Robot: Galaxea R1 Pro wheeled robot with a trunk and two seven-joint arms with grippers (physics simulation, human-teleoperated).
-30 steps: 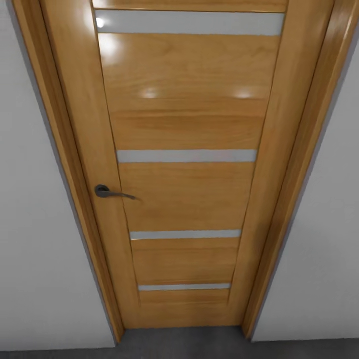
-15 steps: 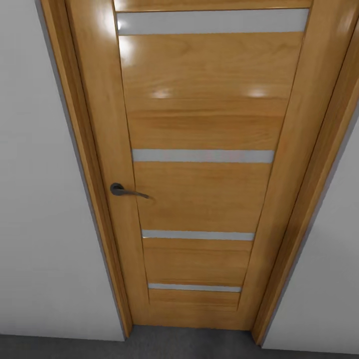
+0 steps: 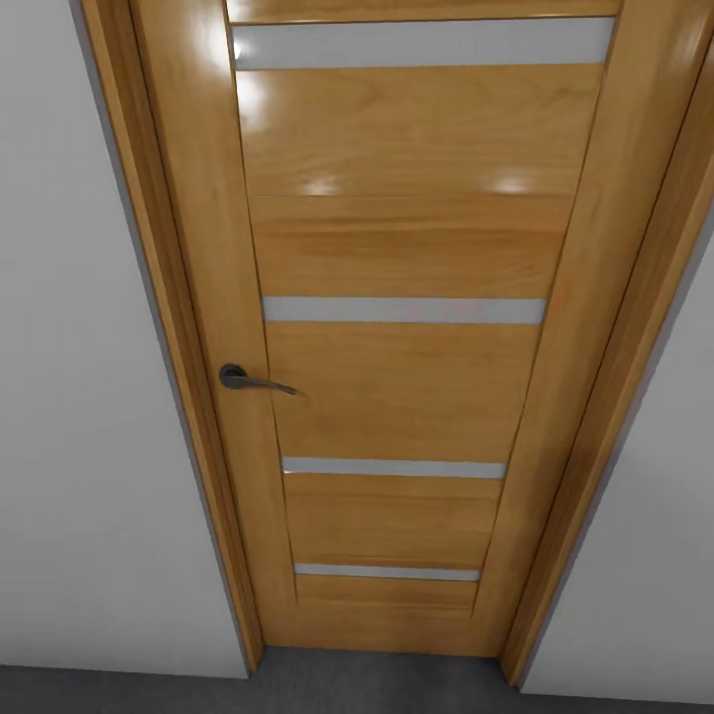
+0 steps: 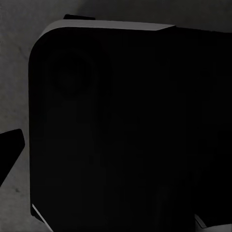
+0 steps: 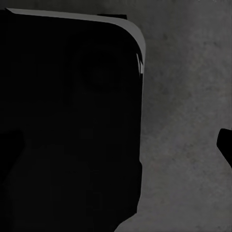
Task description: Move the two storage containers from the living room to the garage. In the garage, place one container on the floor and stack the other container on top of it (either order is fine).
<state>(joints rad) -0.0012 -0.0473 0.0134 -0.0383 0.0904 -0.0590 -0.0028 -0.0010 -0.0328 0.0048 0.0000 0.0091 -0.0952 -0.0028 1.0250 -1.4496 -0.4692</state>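
The two storage containers are out of view. In the left wrist view one black fingertip (image 4: pixel 9 152) of my left gripper (image 4: pixel 116 152) stands at the picture's edge over dark grey mottled floor (image 4: pixel 14 72), and the other fingertip is lost against a black robot part (image 4: pixel 125 125). My right gripper (image 5: pixel 116 145) has a black fingertip (image 5: pixel 225 147) far out over the same grey floor (image 5: pixel 183 121). Both grippers stand spread wide with nothing between the fingers.
A shut orange wooden door (image 3: pixel 397 258) with frosted strips and a dark lever handle (image 3: pixel 248 380) stands straight ahead in its orange frame (image 3: pixel 169 347). White walls (image 3: pixel 79 397) flank it. A strip of dark grey floor (image 3: pixel 377 684) lies at its foot.
The head view shifted between the oldest frame and half a second ago, so the door sits further right in the picture. Nothing has changed since then.
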